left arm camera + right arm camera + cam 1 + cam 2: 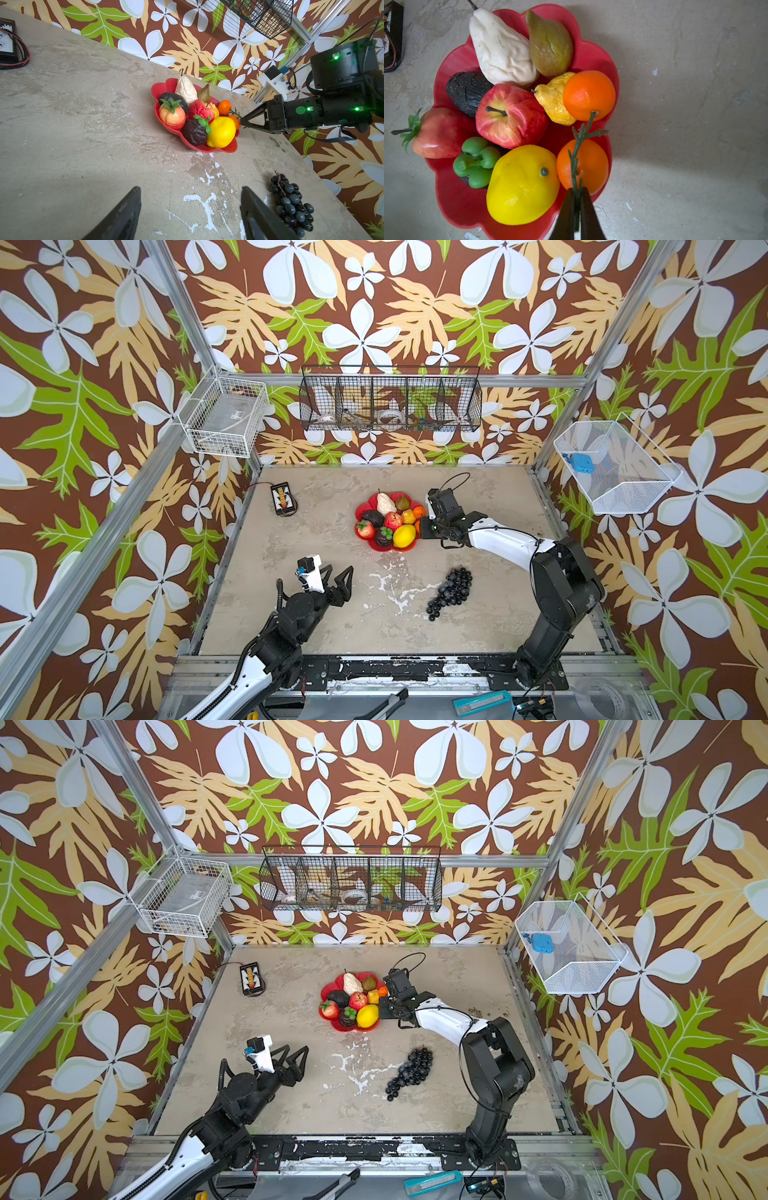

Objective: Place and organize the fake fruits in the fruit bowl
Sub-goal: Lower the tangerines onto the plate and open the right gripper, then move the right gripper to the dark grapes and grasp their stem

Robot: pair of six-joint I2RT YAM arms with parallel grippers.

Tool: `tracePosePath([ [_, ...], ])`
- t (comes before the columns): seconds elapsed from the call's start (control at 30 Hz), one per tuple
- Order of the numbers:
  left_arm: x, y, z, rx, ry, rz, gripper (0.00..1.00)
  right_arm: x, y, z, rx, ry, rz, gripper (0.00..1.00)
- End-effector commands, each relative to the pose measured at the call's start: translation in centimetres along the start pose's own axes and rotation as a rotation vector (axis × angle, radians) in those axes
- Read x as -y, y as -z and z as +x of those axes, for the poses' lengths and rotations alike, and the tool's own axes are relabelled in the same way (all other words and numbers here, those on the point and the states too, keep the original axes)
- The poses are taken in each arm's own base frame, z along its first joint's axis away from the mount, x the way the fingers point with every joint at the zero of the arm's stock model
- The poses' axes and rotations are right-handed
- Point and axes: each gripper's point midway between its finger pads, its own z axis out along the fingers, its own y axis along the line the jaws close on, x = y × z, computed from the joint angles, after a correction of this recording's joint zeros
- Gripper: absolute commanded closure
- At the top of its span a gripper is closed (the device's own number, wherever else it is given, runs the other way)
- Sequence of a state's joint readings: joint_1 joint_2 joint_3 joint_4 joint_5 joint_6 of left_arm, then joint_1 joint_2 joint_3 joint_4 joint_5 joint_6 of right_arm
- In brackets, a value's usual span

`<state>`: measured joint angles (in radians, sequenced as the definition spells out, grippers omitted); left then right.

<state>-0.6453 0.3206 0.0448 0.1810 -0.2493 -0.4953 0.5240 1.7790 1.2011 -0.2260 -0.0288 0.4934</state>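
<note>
The red scalloped fruit bowl (pixel 368 501) (pixel 456 203) sits mid-table and holds a beige pear (pixel 500 49), red apple (pixel 510 116), strawberry (pixel 438 133), dark avocado (pixel 467 91), yellow lemon (pixel 521 185) and two oranges (pixel 588 94) joined by a green stem (pixel 578 149). My right gripper (pixel 577 192) (pixel 420 527) is at the bowl's right rim, shut on that stem, with the nearer orange (pixel 589 164) resting in the bowl. A black grape bunch (pixel 451 591) (pixel 291 205) lies on the table in front of the bowl. My left gripper (pixel 340 570) (pixel 190 189) hovers open at the front left, holding nothing.
A black battery box (pixel 283 498) with wires lies at the back left of the table. Wire baskets hang on the walls: white (pixel 224 418), black (pixel 390 400), white mesh (pixel 615 466). A teal box cutter (pixel 482 702) lies on the front rail.
</note>
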Motion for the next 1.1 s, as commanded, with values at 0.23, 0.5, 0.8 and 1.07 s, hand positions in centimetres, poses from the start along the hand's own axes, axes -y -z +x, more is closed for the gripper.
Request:
tracePosePath([
  [0.23,0.2,0.0,-0.5,0.013,0.005,0.004,0.24,-0.3,0.2,-0.8,0.019,0.020,-0.003,0.72],
  [0.5,0.1,0.0,-0.4,0.013,0.005,0.002,0.24,-1.2,2.0,-1.3,0.023,0.049,-0.028,0.56],
  [0.8,0.3,-0.3,-0.1,-0.004,-0.004,0.011,0.24,0.1,8.5,0.2,0.097,0.048,-0.014,0.44],
  [1.07,1.1,-0.5,0.8,-0.045,-0.001,0.055,0.24,4.5,13.4,6.3,0.149,-0.057,0.035,0.36],
])
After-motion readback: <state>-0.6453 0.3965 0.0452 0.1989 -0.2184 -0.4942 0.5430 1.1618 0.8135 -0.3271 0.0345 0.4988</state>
